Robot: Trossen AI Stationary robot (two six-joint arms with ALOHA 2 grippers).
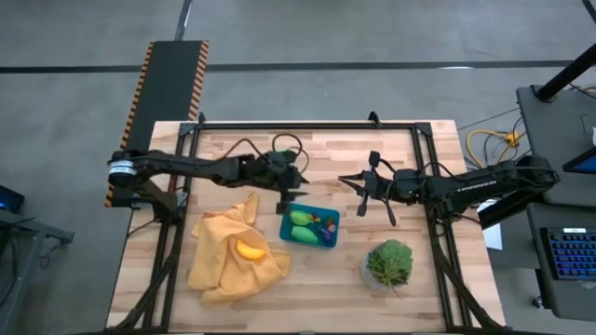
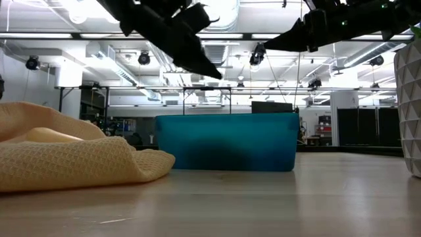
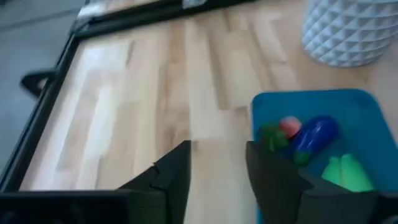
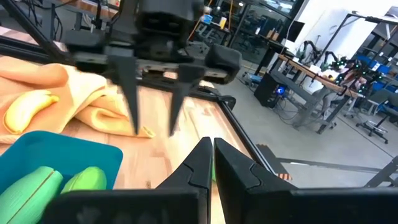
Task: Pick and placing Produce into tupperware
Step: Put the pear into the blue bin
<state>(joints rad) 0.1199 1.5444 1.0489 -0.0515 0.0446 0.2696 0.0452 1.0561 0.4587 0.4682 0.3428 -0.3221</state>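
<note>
The teal tupperware sits mid-table and holds two green pieces, a purple piece and a pink-red one. A yellow-orange piece lies on the mustard cloth, left of the container. My left gripper hangs open, fingers angled toward the right gripper, above the container's far-left corner, and holds nothing. In the right wrist view the left gripper shows beyond the tupperware. My right gripper hovers shut and empty, off the table, past the container's far-right side.
A leafy green plant in a pot stands right of the container, toward the near edge. The crumpled cloth covers the near-left table. A black frame rail runs along the far edge. Bare wood shows on the table's far side.
</note>
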